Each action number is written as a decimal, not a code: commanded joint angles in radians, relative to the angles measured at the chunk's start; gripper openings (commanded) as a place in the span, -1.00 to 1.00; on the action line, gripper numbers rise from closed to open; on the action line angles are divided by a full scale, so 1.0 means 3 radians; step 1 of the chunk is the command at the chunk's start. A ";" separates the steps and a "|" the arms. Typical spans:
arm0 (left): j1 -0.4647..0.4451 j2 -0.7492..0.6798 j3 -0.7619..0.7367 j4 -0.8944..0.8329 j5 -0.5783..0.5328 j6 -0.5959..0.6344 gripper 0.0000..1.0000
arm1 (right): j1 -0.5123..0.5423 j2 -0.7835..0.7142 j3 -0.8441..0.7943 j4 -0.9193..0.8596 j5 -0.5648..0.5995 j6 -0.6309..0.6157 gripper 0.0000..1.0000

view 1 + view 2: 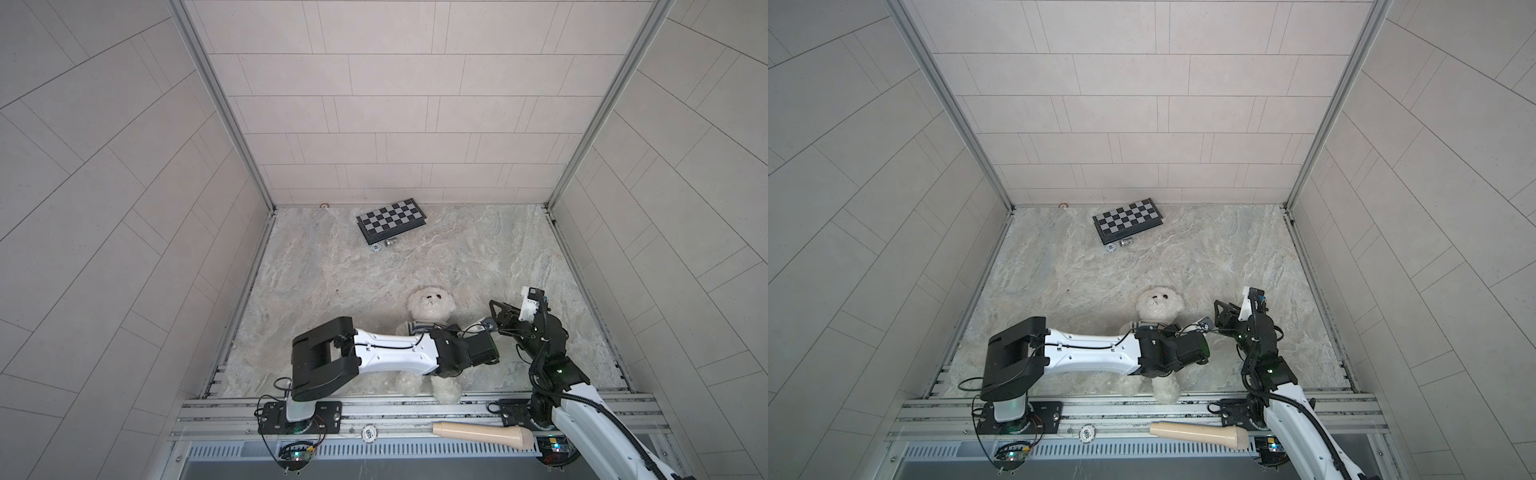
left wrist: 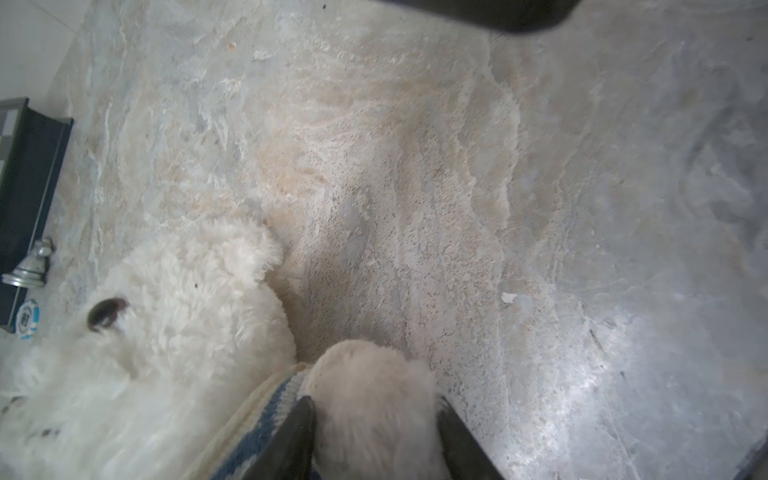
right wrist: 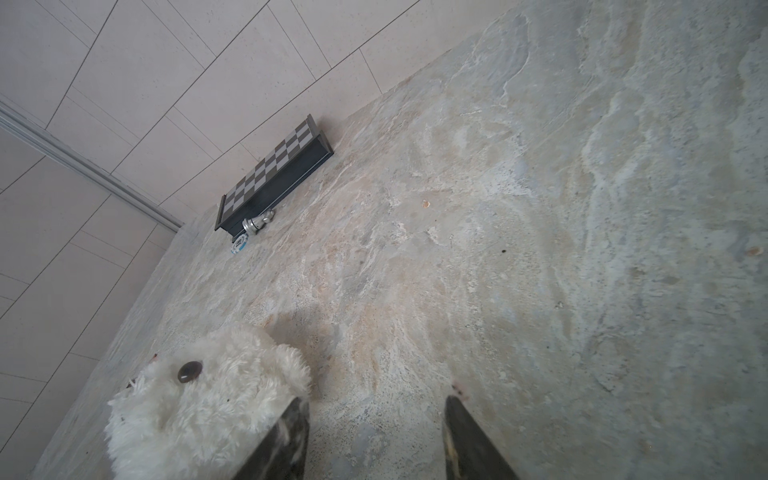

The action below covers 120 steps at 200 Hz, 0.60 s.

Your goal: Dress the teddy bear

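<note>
The fluffy white teddy bear [image 1: 430, 306] lies face up on the marble table, head toward the back and feet [image 1: 448, 390] at the front edge. A blue-and-white striped shirt [image 1: 419, 326] sits round its neck and chest. My left arm lies across the torso and hides most of it. In the left wrist view my left gripper [image 2: 376, 405] is shut on the bear's fluffy arm [image 2: 370, 374], with the shirt's sleeve edge [image 2: 262, 424] against one finger. My right gripper [image 3: 376, 405] stands open beside the bear's head [image 3: 199, 407], with bare table between its fingers.
A folded chessboard [image 1: 391, 219] lies at the back wall, with a silver chess piece [image 1: 390, 243] and a blue-white chip [image 1: 376, 248] before it. A beige handle-shaped thing [image 1: 482, 434] rests on the front rail. Tiled walls close in three sides.
</note>
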 commanded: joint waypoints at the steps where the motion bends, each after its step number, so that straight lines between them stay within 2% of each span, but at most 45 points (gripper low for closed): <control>1: 0.0034 -0.0047 -0.0007 0.0008 -0.0053 -0.0028 -0.22 | -0.0017 -0.0047 -0.0024 -0.0029 0.0063 0.0057 0.07; 65: 0.0139 -0.0414 -0.0279 0.0226 0.0088 -0.0108 -0.91 | -0.0021 -0.0017 -0.0036 -0.0005 0.0071 0.0045 0.07; 80: 0.0213 -0.0600 -0.0387 0.0319 0.0240 -0.0149 -1.00 | -0.0020 -0.0007 -0.0038 0.0035 0.0039 0.0017 0.07; 100: 0.0338 -0.0882 -0.0543 0.0420 0.0461 -0.0217 -1.00 | -0.0020 0.0031 -0.0041 0.0116 -0.0056 -0.0026 0.07; 120: 0.0519 -0.1236 -0.0800 0.0646 0.0921 -0.0335 -1.00 | -0.0019 0.0126 -0.0035 0.0303 -0.0256 -0.0063 0.07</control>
